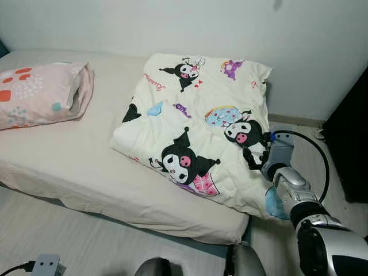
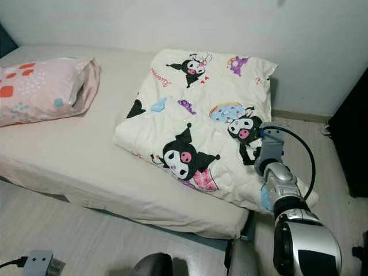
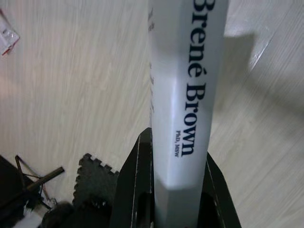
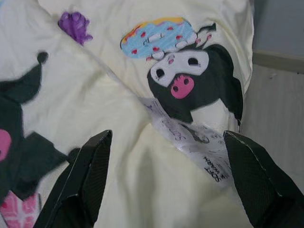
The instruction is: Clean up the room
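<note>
A cream comforter (image 1: 195,109) printed with black cartoon figures lies folded over the right end of the bed (image 1: 86,167). My right gripper (image 4: 166,137) hovers open just over the comforter's right edge, also seen at the gripper (image 1: 257,150) from the head. Between its fingers (image 4: 90,171) lies a fold of the comforter's printed underside. My left gripper (image 3: 175,152) is shut on a pale grey book (image 3: 190,80) with "Brené Brown" on its spine, held over the wooden floor.
A pink patterned pillow (image 1: 40,92) rests at the bed's left end. The wall runs behind the bed. Dark furniture (image 1: 351,144) stands at the right. My left gripper's camera mount shows above the floor. A black foam mat piece (image 3: 95,180) lies under the left arm.
</note>
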Tool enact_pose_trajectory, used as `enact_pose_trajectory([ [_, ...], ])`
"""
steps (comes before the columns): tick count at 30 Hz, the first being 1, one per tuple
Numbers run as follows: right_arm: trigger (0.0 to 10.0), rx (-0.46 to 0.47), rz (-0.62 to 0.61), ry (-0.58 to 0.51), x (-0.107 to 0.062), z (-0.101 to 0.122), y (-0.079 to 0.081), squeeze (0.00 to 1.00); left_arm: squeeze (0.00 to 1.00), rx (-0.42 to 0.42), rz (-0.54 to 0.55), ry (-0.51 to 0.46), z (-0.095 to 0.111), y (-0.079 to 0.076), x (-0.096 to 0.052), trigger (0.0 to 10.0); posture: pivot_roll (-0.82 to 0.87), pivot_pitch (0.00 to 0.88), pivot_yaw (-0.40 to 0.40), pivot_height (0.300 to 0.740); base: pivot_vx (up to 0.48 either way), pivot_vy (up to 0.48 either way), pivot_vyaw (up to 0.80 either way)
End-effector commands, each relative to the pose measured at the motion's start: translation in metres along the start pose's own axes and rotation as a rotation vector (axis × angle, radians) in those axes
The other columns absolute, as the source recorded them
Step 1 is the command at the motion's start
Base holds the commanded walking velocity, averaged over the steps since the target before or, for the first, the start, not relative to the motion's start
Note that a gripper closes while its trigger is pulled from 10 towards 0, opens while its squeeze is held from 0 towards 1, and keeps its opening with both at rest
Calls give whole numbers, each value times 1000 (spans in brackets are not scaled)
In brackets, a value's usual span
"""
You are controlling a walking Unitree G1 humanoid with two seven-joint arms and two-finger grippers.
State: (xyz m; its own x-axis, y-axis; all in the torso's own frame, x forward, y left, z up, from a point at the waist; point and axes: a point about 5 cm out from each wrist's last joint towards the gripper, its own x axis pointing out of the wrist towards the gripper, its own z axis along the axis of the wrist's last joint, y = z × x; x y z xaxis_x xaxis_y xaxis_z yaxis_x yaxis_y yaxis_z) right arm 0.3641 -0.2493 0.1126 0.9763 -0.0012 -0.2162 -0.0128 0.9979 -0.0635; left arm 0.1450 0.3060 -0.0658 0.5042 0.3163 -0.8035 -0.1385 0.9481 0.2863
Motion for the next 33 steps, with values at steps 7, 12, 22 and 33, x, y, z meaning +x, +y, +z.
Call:
enact_pose_trajectory([
  [7,10000,-36,-24,20,-11,-16,-16,0,0,25,15,17,-11,14,-4,10000,199,311,119,600,0,0,0],
  [12,10000,-9,-9,-19,-11,-11,-19,0,0,27,18,24,-16,18,-5,10000,205,321,121,591,0,0,0],
  [22,10000,-16,28,-68,-12,0,-25,0,0,34,19,40,-27,24,-9,10000,232,343,131,591,0,0,0],
  [33,10000,-136,28,10,-16,-4,-36,0,0,39,16,35,-29,29,-11,10000,240,355,140,591,0,0,0],
])
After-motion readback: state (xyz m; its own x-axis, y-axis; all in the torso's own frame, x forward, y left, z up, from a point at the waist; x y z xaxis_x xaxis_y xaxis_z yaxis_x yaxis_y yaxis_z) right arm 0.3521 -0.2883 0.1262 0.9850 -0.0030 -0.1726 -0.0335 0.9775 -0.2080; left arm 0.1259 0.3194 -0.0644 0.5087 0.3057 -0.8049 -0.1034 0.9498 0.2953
